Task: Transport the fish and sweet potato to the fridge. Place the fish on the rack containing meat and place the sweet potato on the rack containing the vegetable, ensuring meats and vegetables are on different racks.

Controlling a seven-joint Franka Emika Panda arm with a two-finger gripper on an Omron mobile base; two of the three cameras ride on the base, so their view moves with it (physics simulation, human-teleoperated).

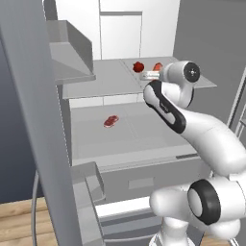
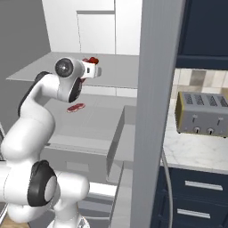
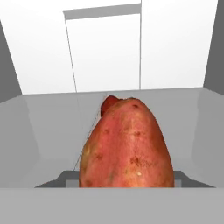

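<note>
While the jaws grasp the sweet potato (image 3: 127,146) over the fridge's (image 1: 144,29) upper shelf (image 1: 105,77), the meat (image 1: 111,121) lies below.

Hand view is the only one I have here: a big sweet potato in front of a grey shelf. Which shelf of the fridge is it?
Observer: The upper shelf; the sweet potato is over its right part, at the gripper.
Operator: Is the meat on that shelf too?
Observer: No, the meat lies on the lower shelf.
Operator: And the dark red vegetable?
Observer: The vegetable sits on the upper shelf, just left of the sweet potato.
</note>
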